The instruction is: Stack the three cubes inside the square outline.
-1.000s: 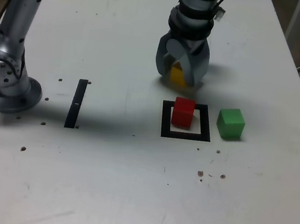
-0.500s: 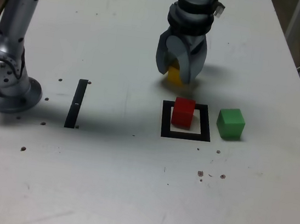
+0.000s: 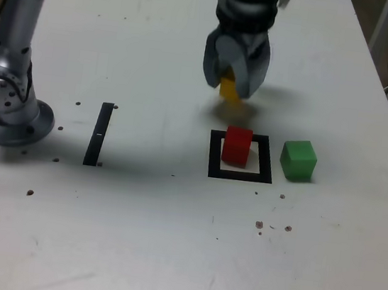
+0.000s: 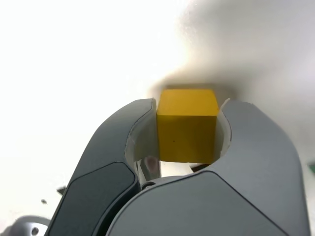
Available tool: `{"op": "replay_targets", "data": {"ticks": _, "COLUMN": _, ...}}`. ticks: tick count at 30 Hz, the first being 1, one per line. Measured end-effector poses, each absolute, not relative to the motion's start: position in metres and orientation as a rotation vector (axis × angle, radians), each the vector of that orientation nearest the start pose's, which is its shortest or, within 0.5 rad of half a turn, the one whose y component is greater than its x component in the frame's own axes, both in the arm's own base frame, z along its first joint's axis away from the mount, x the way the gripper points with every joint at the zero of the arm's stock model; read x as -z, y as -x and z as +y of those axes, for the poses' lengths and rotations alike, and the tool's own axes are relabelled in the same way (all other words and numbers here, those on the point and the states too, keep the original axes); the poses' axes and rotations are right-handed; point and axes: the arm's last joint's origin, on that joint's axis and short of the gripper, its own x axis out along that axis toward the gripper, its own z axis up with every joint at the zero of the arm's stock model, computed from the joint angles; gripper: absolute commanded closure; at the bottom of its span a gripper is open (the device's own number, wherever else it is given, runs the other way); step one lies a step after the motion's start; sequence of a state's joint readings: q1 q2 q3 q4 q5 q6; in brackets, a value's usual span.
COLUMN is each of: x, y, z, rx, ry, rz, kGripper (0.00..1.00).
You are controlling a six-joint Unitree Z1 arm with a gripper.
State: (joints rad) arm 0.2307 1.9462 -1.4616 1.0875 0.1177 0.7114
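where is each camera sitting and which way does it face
Exterior view: off the arm, above the white table, looking down across it at the red cube in the black square outline and the green cube; arm base and gripper show.
Wrist view: on the wrist, looking along the grey fingers.
Shared: the small yellow cube in the gripper.

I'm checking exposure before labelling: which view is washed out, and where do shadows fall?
Wrist view: the table is blown out to near white, with a soft grey shadow behind the sharply focused yellow cube. Exterior view: evenly lit, with a faint shadow on the table under the end effector.
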Motion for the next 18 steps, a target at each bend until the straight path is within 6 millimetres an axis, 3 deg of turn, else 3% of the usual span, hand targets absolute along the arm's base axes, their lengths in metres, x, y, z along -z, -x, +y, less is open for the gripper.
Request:
{"op": "replay_targets", "data": {"ticks": 9, "x": -0.316, "y": -0.315, "z": 0.033, "rx": 0.217, "ry": -0.378, "rz": 1.562, "kGripper": 0.78}}
{"op": "replay_targets", "data": {"ticks": 14, "x": -0.323, "y": -0.315, "z": 0.010, "rx": 0.151, "ry": -0.300, "rz": 1.559, "kGripper": 0.78}}
{"op": "replay_targets", "data": {"ticks": 18, "x": -0.331, "y": -0.317, "z": -0.020, "rx": 0.128, "ry": -0.265, "rz": 1.542, "kGripper": 0.78}}
